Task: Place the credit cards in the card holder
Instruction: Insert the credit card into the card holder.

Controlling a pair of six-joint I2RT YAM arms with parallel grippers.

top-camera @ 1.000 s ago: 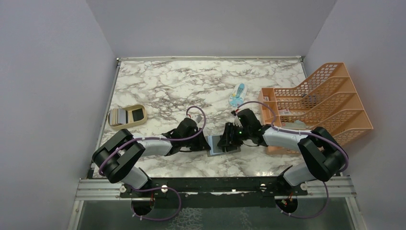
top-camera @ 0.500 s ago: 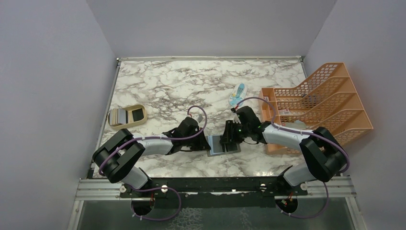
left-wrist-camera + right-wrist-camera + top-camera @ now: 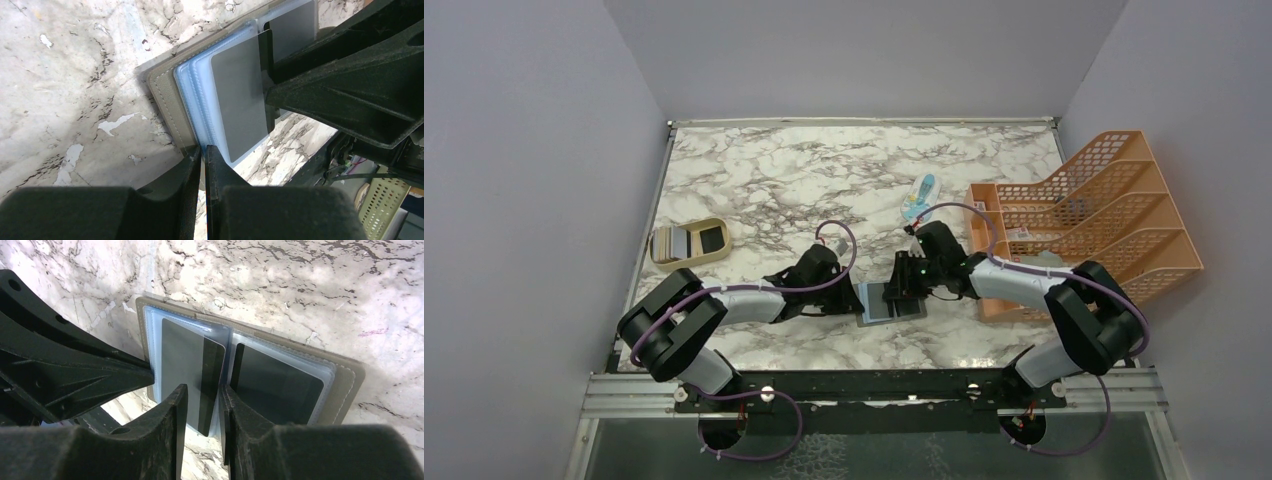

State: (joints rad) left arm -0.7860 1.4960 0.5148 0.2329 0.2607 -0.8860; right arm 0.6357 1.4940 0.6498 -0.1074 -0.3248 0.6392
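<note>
The grey card holder [image 3: 879, 309] lies open on the marble table, its pale blue pockets facing up. My left gripper [image 3: 856, 298] is shut on its left edge; in the left wrist view the fingertips [image 3: 204, 150] pinch the pocket sheets beside the cover [image 3: 167, 100]. A grey credit card [image 3: 237, 100] with a dark stripe sits partly in the left pocket [image 3: 182, 360]. My right gripper [image 3: 202, 390] hangs over it [image 3: 902, 292], jaws slightly apart, straddling the card's striped edge. A dark card [image 3: 275, 385] fills the right pocket. More cards [image 3: 674, 242] lie in the tan tray.
The tan oval tray [image 3: 714, 255] stands at the left edge of the table. A light blue-and-white packet [image 3: 919, 198] lies behind the right arm. A large orange mesh file rack [image 3: 1104, 200] stands at the right edge.
My right arm has shifted slightly to the left over the card holder. The left arm and the card holder have not moved.
</note>
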